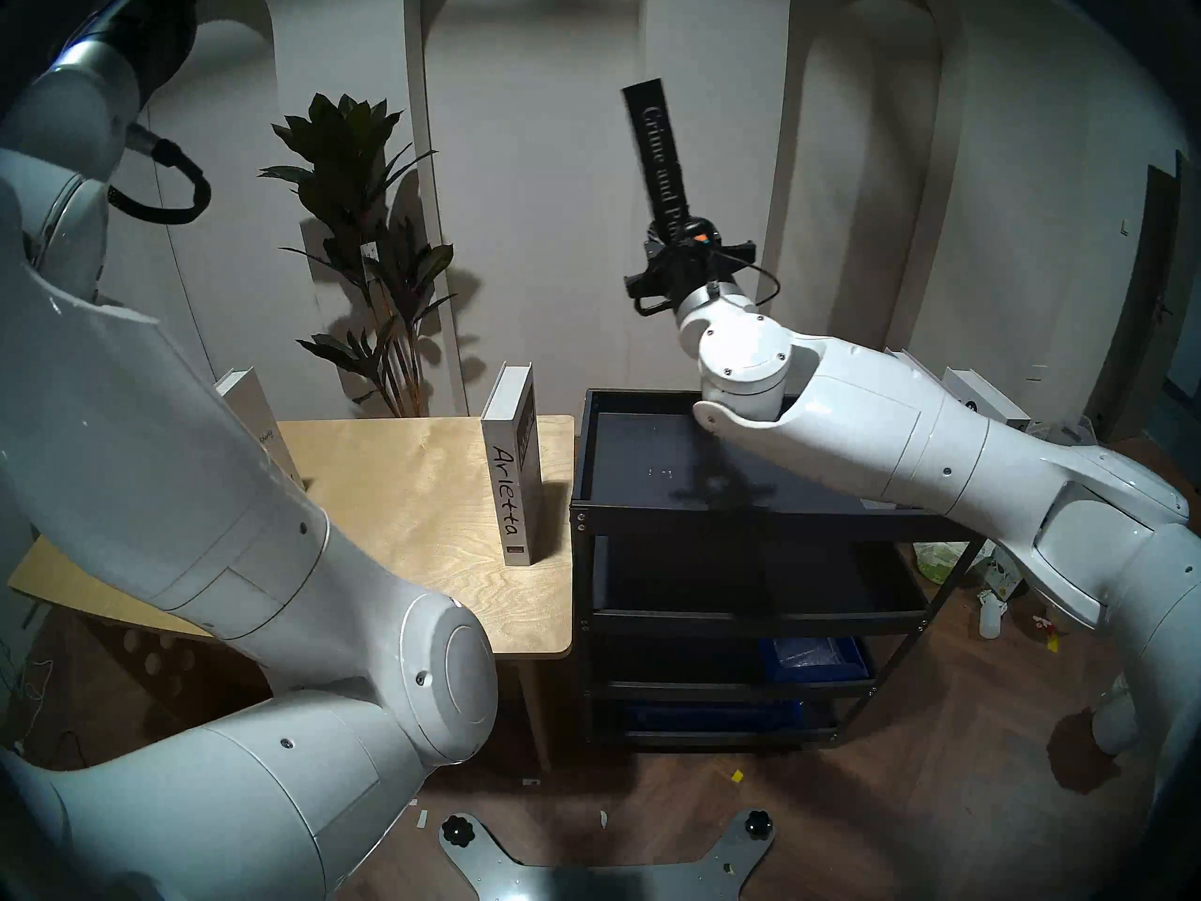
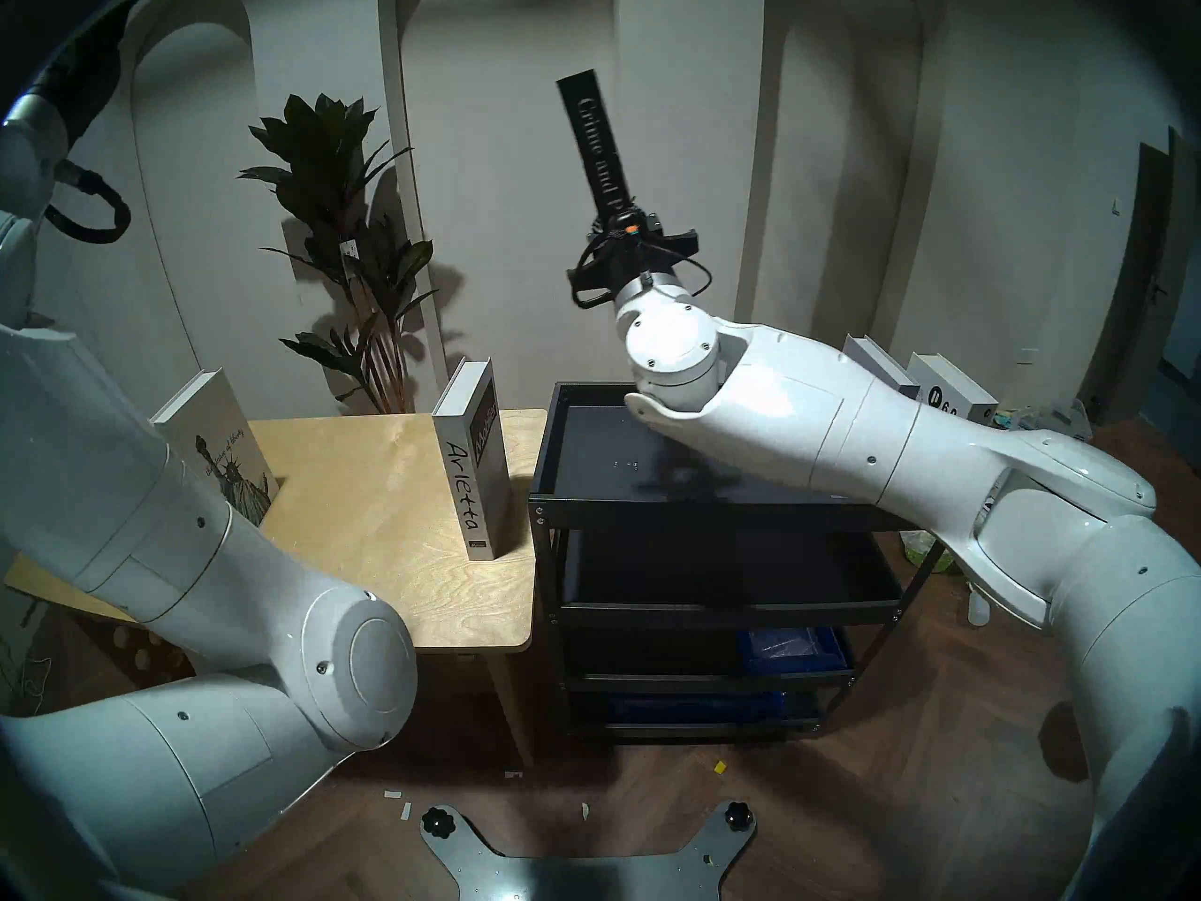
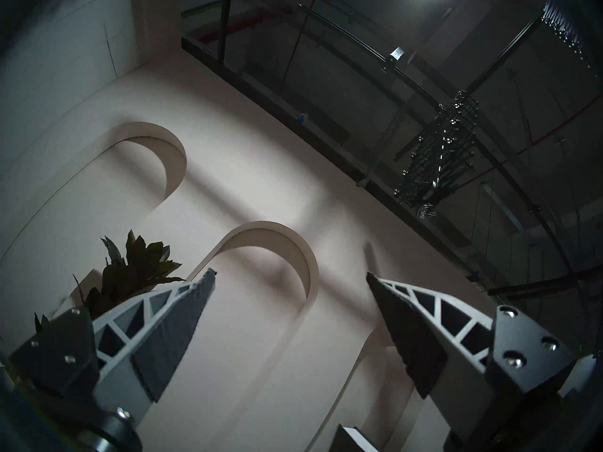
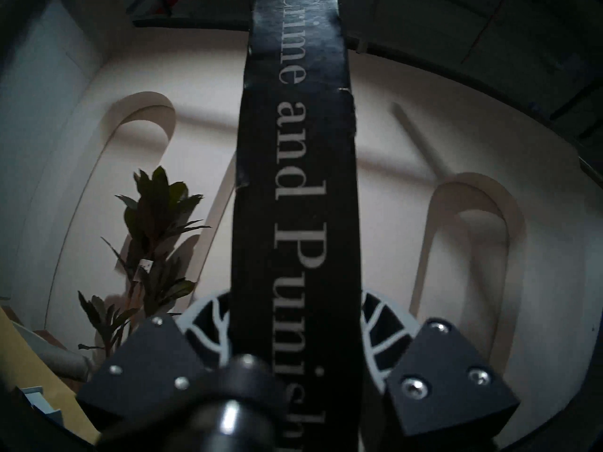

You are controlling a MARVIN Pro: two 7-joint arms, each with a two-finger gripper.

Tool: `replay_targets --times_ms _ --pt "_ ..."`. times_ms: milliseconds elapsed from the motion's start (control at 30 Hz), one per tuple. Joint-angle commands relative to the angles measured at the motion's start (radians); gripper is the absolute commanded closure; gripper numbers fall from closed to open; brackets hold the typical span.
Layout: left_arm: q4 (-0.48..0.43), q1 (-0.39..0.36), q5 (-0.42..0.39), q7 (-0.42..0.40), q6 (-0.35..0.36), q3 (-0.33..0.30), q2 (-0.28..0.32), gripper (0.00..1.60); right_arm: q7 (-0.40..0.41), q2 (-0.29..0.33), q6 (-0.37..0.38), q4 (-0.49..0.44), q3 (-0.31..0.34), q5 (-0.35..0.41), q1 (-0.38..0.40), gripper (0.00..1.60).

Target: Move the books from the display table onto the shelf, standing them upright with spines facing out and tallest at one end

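Carrying "Crime and Punishment" [image 1: 656,158] clamped in right fingers [image 4: 212,324] above shelf with two books at its right end; "Arietta" [image 1: 513,483] and Statue of Liberty book [image 2: 221,451] waiting on desk [image 1: 403,490] toward nine o'clock; left fingers [image 3: 182,324] spread, empty.

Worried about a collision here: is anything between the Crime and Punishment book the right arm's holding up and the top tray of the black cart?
Nothing visible does. The Crime and Punishment book, clamped in the right pincer, hangs above the black cart's top tray, which looks bare except for two books at its right end.
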Motion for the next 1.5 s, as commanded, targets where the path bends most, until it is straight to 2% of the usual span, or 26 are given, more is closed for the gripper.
replay_targets --times_ms 0,267,333,767,833,967,1033,1133,1233,1467 --pt "0.0 0.039 -0.028 -0.05 -0.001 -0.077 0.042 0.0 0.013 0.077 -0.061 -0.041 0.067 0.07 -0.01 1.6" --pt "0.0 0.104 -0.056 -0.09 -0.001 -0.156 0.058 0.0 0.033 0.139 -0.089 -0.077 0.072 0.144 -0.066 1.6" --pt "0.0 0.137 -0.071 -0.109 -0.001 -0.19 0.062 0.0 0.049 0.169 -0.1 -0.097 0.066 0.176 -0.098 1.6" --pt "0.005 0.274 -0.12 -0.206 -0.001 -0.305 0.094 0.0 0.125 0.304 -0.137 -0.177 0.047 0.273 -0.202 1.6" --pt "0.007 0.281 -0.121 -0.212 -0.001 -0.312 0.097 0.0 0.13 0.315 -0.138 -0.179 0.045 0.276 -0.207 1.6" --pt "0.019 0.327 -0.134 -0.254 -0.001 -0.355 0.117 0.0 0.166 0.382 -0.149 -0.2 0.041 0.294 -0.233 1.6" --pt "0.023 0.335 -0.131 -0.257 -0.001 -0.362 0.121 0.0 0.171 0.387 -0.15 -0.201 0.041 0.295 -0.236 1.6" --pt "0.049 0.373 -0.129 -0.287 -0.001 -0.394 0.143 0.0 0.205 0.437 -0.16 -0.222 0.038 0.308 -0.251 1.6" --pt "0.064 0.389 -0.122 -0.295 -0.001 -0.406 0.155 0.0 0.221 0.456 -0.164 -0.229 0.037 0.312 -0.256 1.6" --pt "0.134 0.449 -0.101 -0.347 -0.003 -0.453 0.209 0.0 0.319 0.539 -0.18 -0.246 0.032 0.308 -0.265 1.6"
